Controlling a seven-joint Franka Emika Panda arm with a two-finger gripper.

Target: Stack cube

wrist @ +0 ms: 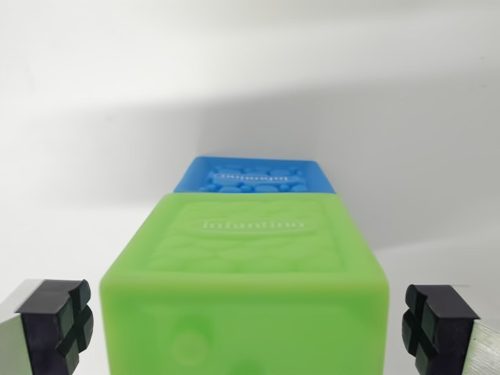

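1. A green cube [246, 281] of soft, rubbery-looking material fills the near centre of the wrist view, its far side face embossed with a raised brand word inside an oval and a pebbled relief pattern around it.

2. A blue cube [256, 175] appears past the green one, farther from the camera; only its side face, bearing a similar raised word and bumpy pattern, shows. Whether the two cubes touch cannot be told from this angle.

3. The gripper [248, 320] stands released: its jaws are spread wide, one on each side of the green cube, with a clear gap between each pad and the cube's side walls.

4. The black, cross-grooved fingertips [56, 320] appear at the bottom corners of the frame, one at the wrist view's left and one at the wrist view's right, each mounted on a pale metal finger.

5. The green cube's top face shows a round moulded bump on its left half.

6. The blue cube rests on a plain white surface [94, 117], which runs to the far edge of the frame; a soft grey shadow falls across it behind the blue cube.
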